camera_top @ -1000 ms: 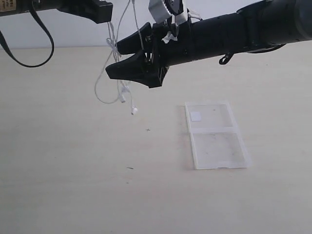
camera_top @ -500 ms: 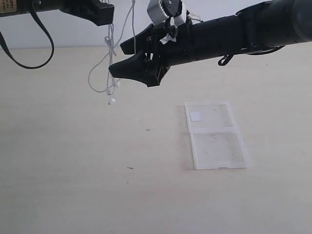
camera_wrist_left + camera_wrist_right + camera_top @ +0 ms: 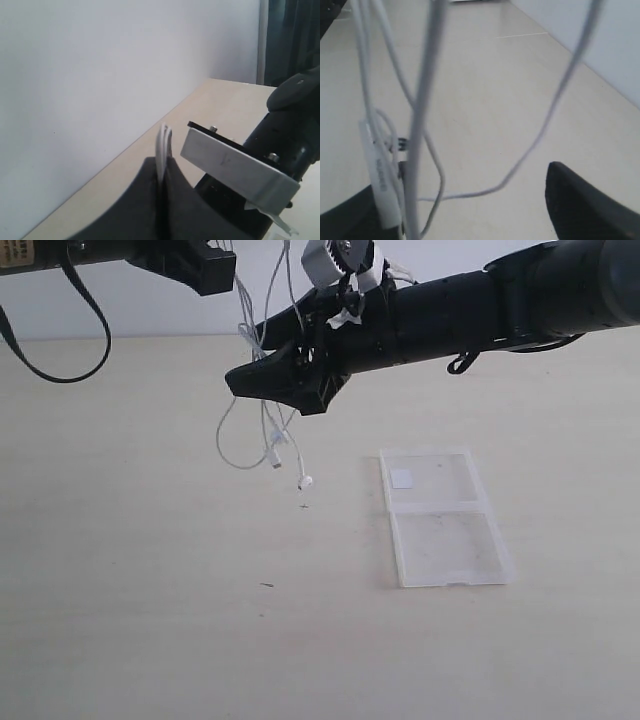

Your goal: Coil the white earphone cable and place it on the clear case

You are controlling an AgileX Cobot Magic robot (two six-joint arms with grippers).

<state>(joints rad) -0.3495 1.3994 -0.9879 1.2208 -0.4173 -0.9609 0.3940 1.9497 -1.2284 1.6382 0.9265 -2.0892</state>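
Left fingers (image 3: 135, 205) tight on white earphone cable (image 3: 163, 150) — right fingers (image 3: 585, 205) apart — remote (image 3: 380, 180) print blurred

A pale beige desk (image 3: 140, 640) with a faint grain fills most of the exterior view, matte and evenly lit, with only soft shadows. Its far edge meets a plain white wall (image 3: 150, 315), smooth and bare. Two tiny dark specks lie on the desktop, one (image 3: 304, 507) near the middle and another (image 3: 267, 585) nearer the front edge. In the left wrist view the wall follows the desk's edge to a white vertical frame (image 3: 263, 45), with what looks like a dark curtain (image 3: 295, 35) beyond it.
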